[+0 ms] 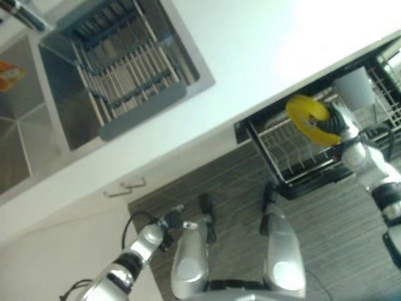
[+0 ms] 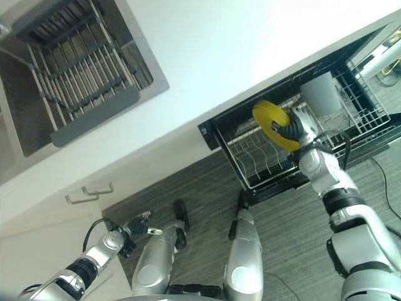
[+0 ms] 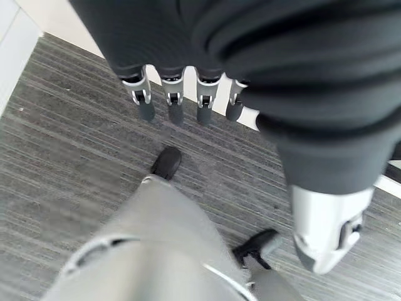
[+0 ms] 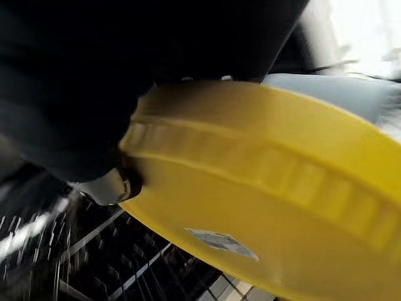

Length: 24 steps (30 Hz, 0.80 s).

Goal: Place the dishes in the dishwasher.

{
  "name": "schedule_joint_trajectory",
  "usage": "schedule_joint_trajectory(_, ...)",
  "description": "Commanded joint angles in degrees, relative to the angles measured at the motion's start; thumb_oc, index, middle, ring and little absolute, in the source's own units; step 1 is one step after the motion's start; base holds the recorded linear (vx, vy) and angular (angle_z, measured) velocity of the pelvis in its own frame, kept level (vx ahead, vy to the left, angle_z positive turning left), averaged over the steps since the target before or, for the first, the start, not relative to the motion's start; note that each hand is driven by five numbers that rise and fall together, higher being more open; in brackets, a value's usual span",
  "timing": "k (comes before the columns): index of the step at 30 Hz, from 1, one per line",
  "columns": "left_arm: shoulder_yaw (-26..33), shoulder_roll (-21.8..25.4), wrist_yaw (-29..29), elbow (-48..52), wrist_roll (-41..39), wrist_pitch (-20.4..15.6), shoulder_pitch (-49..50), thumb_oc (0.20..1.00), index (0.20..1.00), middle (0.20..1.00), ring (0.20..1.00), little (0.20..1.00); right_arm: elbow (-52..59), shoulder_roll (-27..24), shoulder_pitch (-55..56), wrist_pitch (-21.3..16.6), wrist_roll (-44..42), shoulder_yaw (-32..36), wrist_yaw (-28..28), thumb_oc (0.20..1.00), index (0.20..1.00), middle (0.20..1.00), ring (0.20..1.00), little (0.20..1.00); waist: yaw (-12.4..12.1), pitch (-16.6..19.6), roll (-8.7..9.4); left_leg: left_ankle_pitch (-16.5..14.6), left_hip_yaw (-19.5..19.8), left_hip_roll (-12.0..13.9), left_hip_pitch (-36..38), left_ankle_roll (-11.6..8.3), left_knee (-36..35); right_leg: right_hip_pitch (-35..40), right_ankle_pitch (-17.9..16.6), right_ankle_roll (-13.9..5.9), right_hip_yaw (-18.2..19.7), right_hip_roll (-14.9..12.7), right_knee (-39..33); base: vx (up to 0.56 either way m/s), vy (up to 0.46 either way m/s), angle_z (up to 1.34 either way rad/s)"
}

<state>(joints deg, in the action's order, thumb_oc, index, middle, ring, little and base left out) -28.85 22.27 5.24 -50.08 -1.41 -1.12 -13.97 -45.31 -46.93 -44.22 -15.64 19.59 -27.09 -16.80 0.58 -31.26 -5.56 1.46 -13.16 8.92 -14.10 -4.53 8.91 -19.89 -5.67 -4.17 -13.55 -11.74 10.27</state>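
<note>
Right wrist view: right hand [image 2: 299,133] clamped on ridged yellow plate [image 4: 263,188] above dishwasher rack [image 2: 263,160]; left hand [image 3: 182,100] fingers straight.

In the right wrist view the yellow plate [image 4: 263,188] runs off the frame at three and five o'clock, and the right hand [image 4: 106,185] is in plain view gripping its rim. The dishwasher rack [image 4: 94,251] at seven o'clock is blurred. The hand is cut at nine o'clock.

Head stereo pair looks down, shares dishwasher rack [image 2: 294,157]; wrist cams v. close along hands.
</note>
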Motion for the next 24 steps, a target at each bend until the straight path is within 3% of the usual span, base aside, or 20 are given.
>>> schedule_joint_trajectory(1,0.0,1.9,-0.9,-0.4,-3.2,-2.2,2.3,1.000,1.000,1.000,1.000,1.000,0.7,-1.6,-2.3,-1.1,5.6,-1.2,-7.5,0.200,0.200,0.200,0.200,0.200,-0.6,2.8,1.70,-6.5,2.5,3.0,-2.9,-1.47,7.9,-0.7,11.4,-4.60,0.2,-4.1,10.5,-0.06,-0.048,0.02)
schedule_joint_trajectory(5,0.0,1.9,-2.2,-1.1,-3.9,-4.0,1.1,1.000,1.000,1.000,1.000,1.000,-0.4,-1.0,-5.3,-0.1,16.3,-5.0,-15.4,0.200,0.200,0.200,0.200,0.200,-1.3,1.9,1.48,-6.7,3.1,2.8,-5.0,-1.24,8.8,-2.9,11.4,-4.89,0.3,-4.2,11.4,-0.08,-0.066,0.03)
schedule_joint_trajectory(10,-1.7,1.7,-3.1,-1.5,-5.2,-6.8,-0.1,1.000,1.000,1.000,1.000,1.000,-2.9,-0.5,-9.1,5.8,28.7,-10.9,-28.1,0.200,0.200,0.200,0.200,0.200,-1.9,1.5,0.36,-6.4,3.7,2.4,-7.2,-1.17,8.7,-5.2,11.4,-4.92,0.1,-4.3,11.8,-0.06,-0.025,0.06)
schedule_joint_trajectory(11,-2.7,1.6,-3.4,-1.4,-5.6,-8.7,-0.1,1.000,1.000,1.000,1.000,1.000,-4.6,0.0,-10.3,9.0,33.2,-13.0,-32.1,0.200,0.200,0.200,0.200,0.200,-2.3,1.5,-0.11,-6.3,4.0,2.1,-7.9,-1.16,8.6,-6.1,11.4,-4.94,0.1,-4.4,12.1,-0.06,0.008,0.14)
schedule_joint_trajectory(17,-4.4,2.1,-4.3,0.7,-7.3,-11.7,-0.1,1.000,1.000,1.000,1.000,1.000,-6.8,-0.8,-11.1,14.5,36.1,-15.0,-37.6,0.200,0.200,0.200,0.200,0.200,-2.7,1.5,-0.81,-6.2,4.1,1.8,-10.1,-1.02,8.9,-8.2,11.7,-4.87,0.0,-4.9,13.0,-0.05,0.011,0.03)
schedule_joint_trajectory(20,-6.0,2.7,-5.0,4.6,-8.9,-12.9,-0.4,1.000,1.000,1.000,1.000,1.000,-9.5,-1.4,-11.3,18.7,36.4,-14.9,-40.0,0.200,0.200,0.200,0.200,0.200,-2.8,1.5,-2.05,-5.8,4.1,1.2,-11.9,-0.94,8.7,-10.3,11.8,-4.68,0.1,-5.1,13.6,-0.06,0.048,0.09)
schedule_joint_trajectory(22,-7.3,3.2,-5.8,7.0,-9.3,-12.4,-0.2,1.000,1.000,1.000,1.000,1.000,-10.9,-1.5,-11.4,22.4,34.6,-14.4,-41.9,0.200,0.200,0.200,0.200,0.200,-2.9,1.5,-2.48,-7.1,4.3,0.9,-12.3,-1.18,9.0,-11.2,13.5,-5.20,0.5,-5.4,15.1,-0.04,0.036,0.02)
schedule_joint_trajectory(24,-7.5,3.4,-6.0,7.9,-9.6,-12.1,0.0,1.000,1.000,1.000,1.000,1.000,-11.0,-1.7,-11.0,23.6,33.5,-14.0,-42.9,0.200,0.200,0.200,0.200,0.200,-2.9,1.5,-2.65,-6.9,4.3,0.8,-13.1,-1.20,9.2,-11.9,13.5,-5.26,0.6,-5.5,15.5,-0.06,0.010,0.06)
